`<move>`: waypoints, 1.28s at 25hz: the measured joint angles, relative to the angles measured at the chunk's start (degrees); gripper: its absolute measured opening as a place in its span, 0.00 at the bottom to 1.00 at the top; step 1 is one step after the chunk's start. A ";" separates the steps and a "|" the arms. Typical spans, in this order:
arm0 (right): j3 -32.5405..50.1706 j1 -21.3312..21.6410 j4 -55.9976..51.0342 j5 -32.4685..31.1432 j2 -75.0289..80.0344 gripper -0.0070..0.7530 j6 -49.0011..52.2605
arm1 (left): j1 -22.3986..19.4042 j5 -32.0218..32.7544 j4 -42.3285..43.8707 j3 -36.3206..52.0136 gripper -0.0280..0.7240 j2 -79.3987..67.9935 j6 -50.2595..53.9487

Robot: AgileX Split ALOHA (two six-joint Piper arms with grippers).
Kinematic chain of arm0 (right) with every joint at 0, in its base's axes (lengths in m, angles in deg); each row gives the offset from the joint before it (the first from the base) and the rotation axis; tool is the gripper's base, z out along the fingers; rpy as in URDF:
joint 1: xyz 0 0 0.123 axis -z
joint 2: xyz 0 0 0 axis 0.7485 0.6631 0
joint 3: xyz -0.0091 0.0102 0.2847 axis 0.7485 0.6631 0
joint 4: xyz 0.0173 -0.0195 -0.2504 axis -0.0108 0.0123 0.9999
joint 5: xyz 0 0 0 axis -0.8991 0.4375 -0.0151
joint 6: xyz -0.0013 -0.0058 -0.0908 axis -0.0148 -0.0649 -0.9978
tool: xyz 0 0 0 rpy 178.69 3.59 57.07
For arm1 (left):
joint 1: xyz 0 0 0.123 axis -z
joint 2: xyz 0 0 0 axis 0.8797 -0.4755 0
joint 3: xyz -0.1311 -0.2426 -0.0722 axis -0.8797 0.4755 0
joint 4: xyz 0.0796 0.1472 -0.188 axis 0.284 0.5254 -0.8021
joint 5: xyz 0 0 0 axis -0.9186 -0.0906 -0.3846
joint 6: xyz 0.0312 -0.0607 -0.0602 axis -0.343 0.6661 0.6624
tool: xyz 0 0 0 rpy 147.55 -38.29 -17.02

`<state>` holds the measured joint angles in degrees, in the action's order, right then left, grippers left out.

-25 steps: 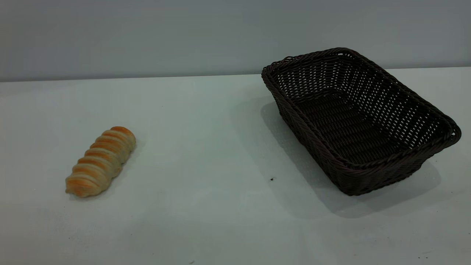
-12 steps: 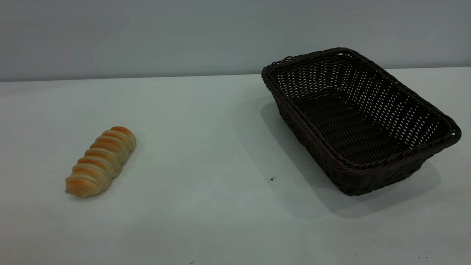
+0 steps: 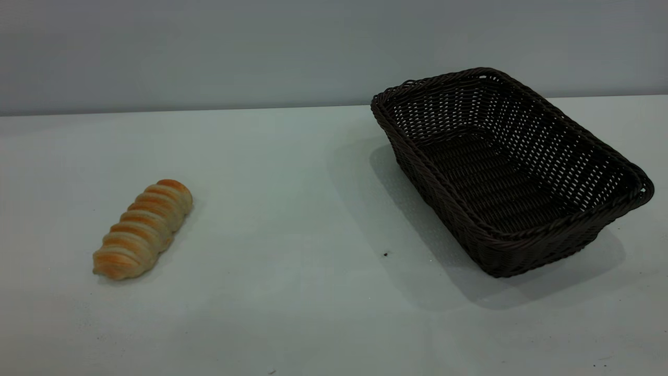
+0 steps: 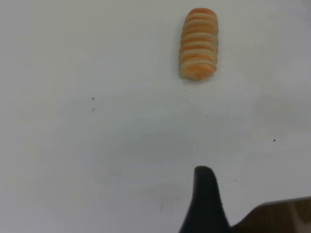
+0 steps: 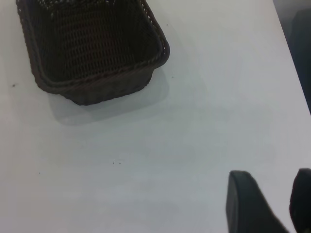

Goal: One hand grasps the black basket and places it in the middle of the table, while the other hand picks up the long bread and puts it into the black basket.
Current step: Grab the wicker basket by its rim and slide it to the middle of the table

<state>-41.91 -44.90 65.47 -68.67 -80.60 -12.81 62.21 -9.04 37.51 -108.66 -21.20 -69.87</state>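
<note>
- On the left side of the table [image 3: 292,172], in your exterior view, the long bread [image 3: 142,228] is lying flat and running diagonally, with bare tabletop all around it
- Well apart from it, on the right side, the black basket [image 3: 600,232] is sitting upright, open side up, nothing lying inside; its far short end is reaching toward the table's back edge
- You are seeing neither arm in the exterior view; both are showing only in their own wrist cameras
- Left gripper [image 4: 228,204]: only one dark fingertip [image 4: 205,194] and a brownish edge are showing, hanging over bare table with the bread [image 4: 198,43] well ahead of it; you cannot tell how far its jaws are standing apart, and it is touching nothing
- Right gripper [image 5: 272,204]: two dark fingertips [image 5: 243,201] are showing with a gap between them, parted, holding nothing, hovering over bare table well short of the basket [image 5: 102,87]
- A small dark speck [image 3: 385,254] is sitting on the table near the basket's front-left side
</note>
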 joint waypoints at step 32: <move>-12.43 0.00 -35.56 21.08 60.76 0.78 -24.53 | 0.00 -27.67 -1.21 -19.97 0.82 -55.76 -2.91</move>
<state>-54.34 -44.90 29.92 -47.59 -19.84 -37.35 62.21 -36.72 36.31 -128.63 -76.96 -72.79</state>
